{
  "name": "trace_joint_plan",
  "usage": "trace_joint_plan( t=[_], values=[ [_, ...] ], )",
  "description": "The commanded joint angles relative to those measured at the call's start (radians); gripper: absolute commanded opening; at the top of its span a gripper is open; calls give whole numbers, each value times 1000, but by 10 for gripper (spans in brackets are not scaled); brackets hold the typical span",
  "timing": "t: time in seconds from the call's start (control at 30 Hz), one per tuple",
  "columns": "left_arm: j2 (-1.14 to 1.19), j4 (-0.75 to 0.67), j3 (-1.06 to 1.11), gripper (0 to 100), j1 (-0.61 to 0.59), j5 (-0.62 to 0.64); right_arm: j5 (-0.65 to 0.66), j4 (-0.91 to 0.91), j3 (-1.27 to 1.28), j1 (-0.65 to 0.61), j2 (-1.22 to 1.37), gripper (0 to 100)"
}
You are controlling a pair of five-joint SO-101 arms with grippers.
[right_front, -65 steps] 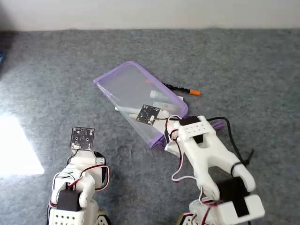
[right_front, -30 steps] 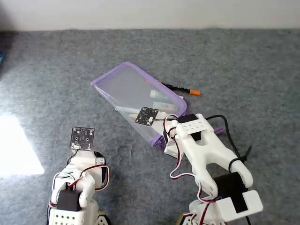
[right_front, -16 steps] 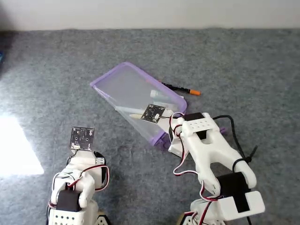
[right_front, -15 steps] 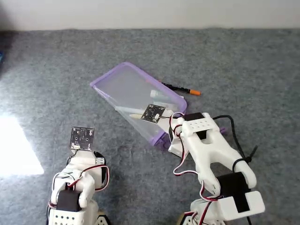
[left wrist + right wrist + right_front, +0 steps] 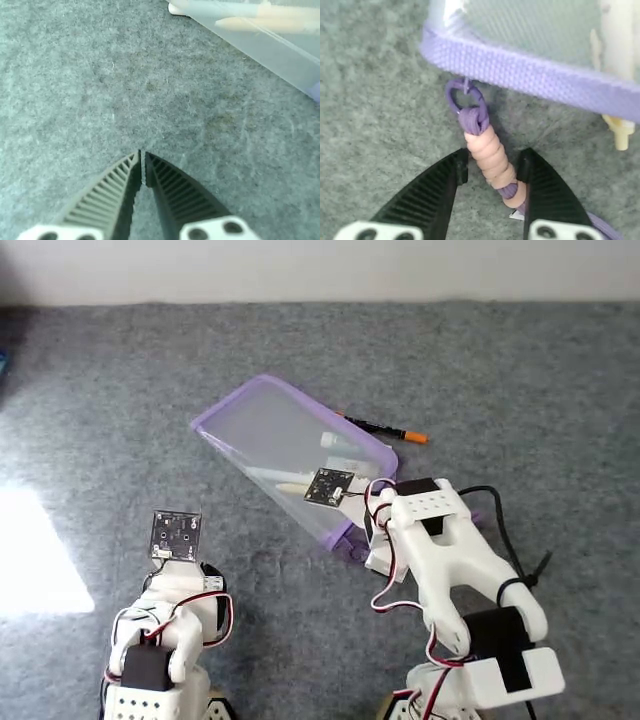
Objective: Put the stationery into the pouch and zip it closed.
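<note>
A clear pouch [image 5: 275,435] with purple edging lies slantwise mid-table, with a cream pencil [image 5: 292,483] and a white pen [image 5: 340,440] inside. A black pen with an orange cap [image 5: 385,428] lies on the carpet just behind it. At the pouch's near corner, my right gripper [image 5: 492,162] is open around the zipper pull [image 5: 487,150], a peach bead on a purple cord tied to the slider ring [image 5: 465,97]. My left gripper [image 5: 141,162] is shut and holds nothing. It hangs over bare carpet, short of the pouch [image 5: 280,45].
Grey carpet [image 5: 520,380] covers the whole table. The left arm's base [image 5: 160,660] sits at the front left and the right arm [image 5: 450,570] at the front right, its black cable [image 5: 500,540] trailing beside it. A bright light patch [image 5: 30,560] marks the left edge.
The right arm has shifted to the right, and the pouch's near corner has followed, turning the pouch slightly. The left arm has stayed still.
</note>
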Motion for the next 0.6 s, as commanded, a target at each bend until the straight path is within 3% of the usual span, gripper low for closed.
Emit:
trace_joint_plan(
  t=[0.0, 0.27, 0.47, 0.57],
  values=[
    [-14, 6, -8, 15, -6, -12, 11, -10, 2, 5, 5, 178],
    [-14, 6, -8, 15, -6, -12, 11, -12, 2, 7, 5, 169],
    [-14, 6, -8, 15, -6, -12, 8, -12, 0, 4, -2, 7],
    [-14, 6, -8, 15, -6, -12, 6, -8, 0, 8, -4, 9]
  ],
)
